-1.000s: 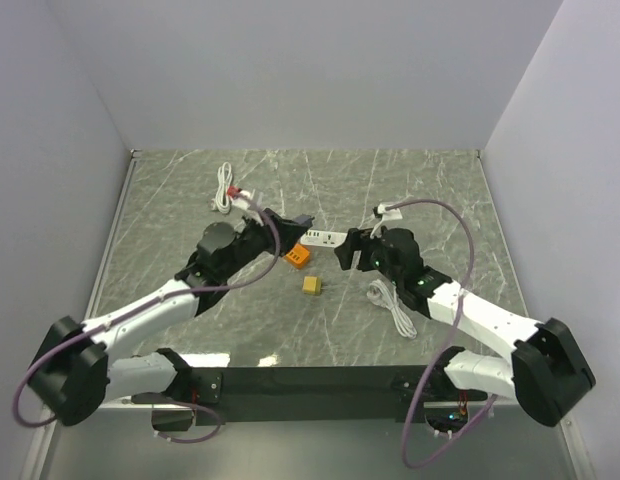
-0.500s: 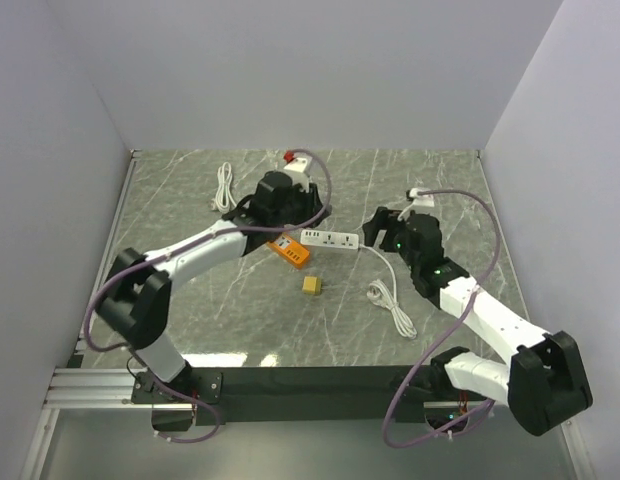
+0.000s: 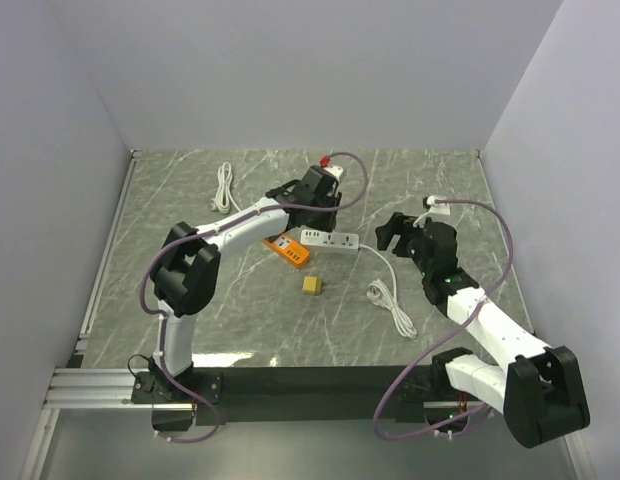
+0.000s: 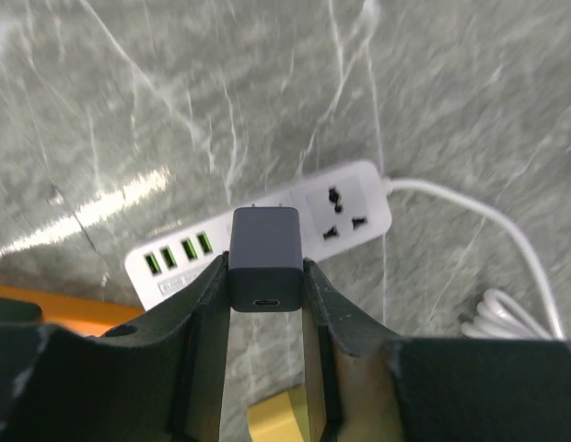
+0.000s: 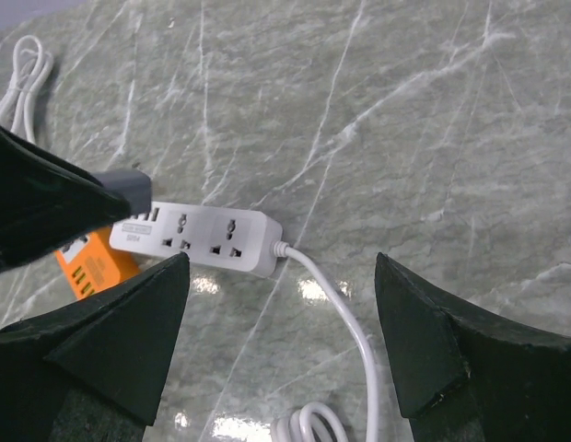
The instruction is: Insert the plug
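Observation:
A white power strip [image 3: 330,240] lies mid-table; it also shows in the left wrist view [image 4: 267,235] and the right wrist view [image 5: 201,238]. My left gripper [image 4: 265,276] is shut on a dark grey plug adapter [image 4: 265,258], holding it just above the strip's left socket with its prongs toward the strip. In the top view the left gripper [image 3: 315,205] hovers at the strip's far side. My right gripper [image 5: 281,313] is open and empty, above the strip's white cord [image 5: 345,313], right of the strip [image 3: 395,230].
An orange power strip [image 3: 289,251] lies left of the white one. A small yellow block [image 3: 311,285] sits nearer the front. The cord's coil [image 3: 388,300] lies front right. A white cable [image 3: 224,187] lies at the back left.
My left arm has swung right and down, bringing the plug adapter over the white strip. My right arm has pulled back to the right, away from the strip.

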